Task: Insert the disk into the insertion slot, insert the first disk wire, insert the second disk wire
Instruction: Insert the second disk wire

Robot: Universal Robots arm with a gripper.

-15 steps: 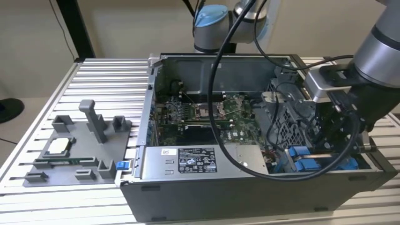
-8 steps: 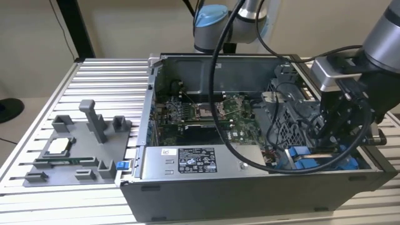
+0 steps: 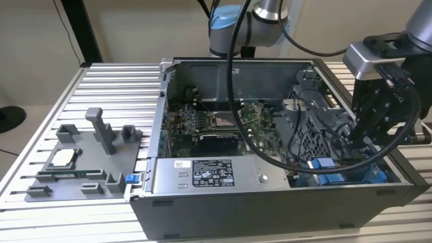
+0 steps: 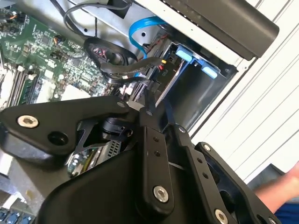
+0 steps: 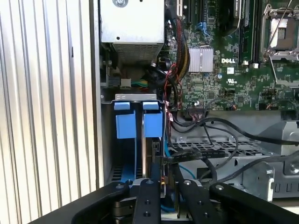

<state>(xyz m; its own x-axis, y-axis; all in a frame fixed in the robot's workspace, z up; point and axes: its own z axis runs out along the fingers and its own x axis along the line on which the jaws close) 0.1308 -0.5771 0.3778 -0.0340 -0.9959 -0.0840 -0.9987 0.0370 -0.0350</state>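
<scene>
While the black gripper point(image 5: 164, 179) sits low inside the open case point(image 3: 270, 212), its fingers point(image 5: 148, 200) are open at a black cable connector, apparently not pinching it; contact itself is hard to confirm. In the second wrist view the gripper point(image 4: 145, 108) tips are at a bundle of black wires with red and yellow strands.

Just beyond the tips, the disk point(image 5: 149, 154) stands edge-on in the slot point(image 5: 135, 100), a narrow grey metal bay in the case corner. Two bright blue plastic clips point(image 5: 139, 122) cap the bay, smooth and square. A flat blue ribbon cable point(image 4: 140, 25) loops above it in the second wrist view.

Farther in: a perforated grey cage point(image 5: 219, 147), then the green motherboard point(image 5: 219, 70) with a finned silver heatsink point(image 5: 201, 59). A grey labelled power supply point(image 3: 209, 174) lies along the case's near wall in the exterior view.

The case rests on a ribbed aluminium table point(image 3: 115, 91). On the exterior view's left, a grey moulded fixture point(image 3: 88, 162) with upright posts sits on the table.
</scene>
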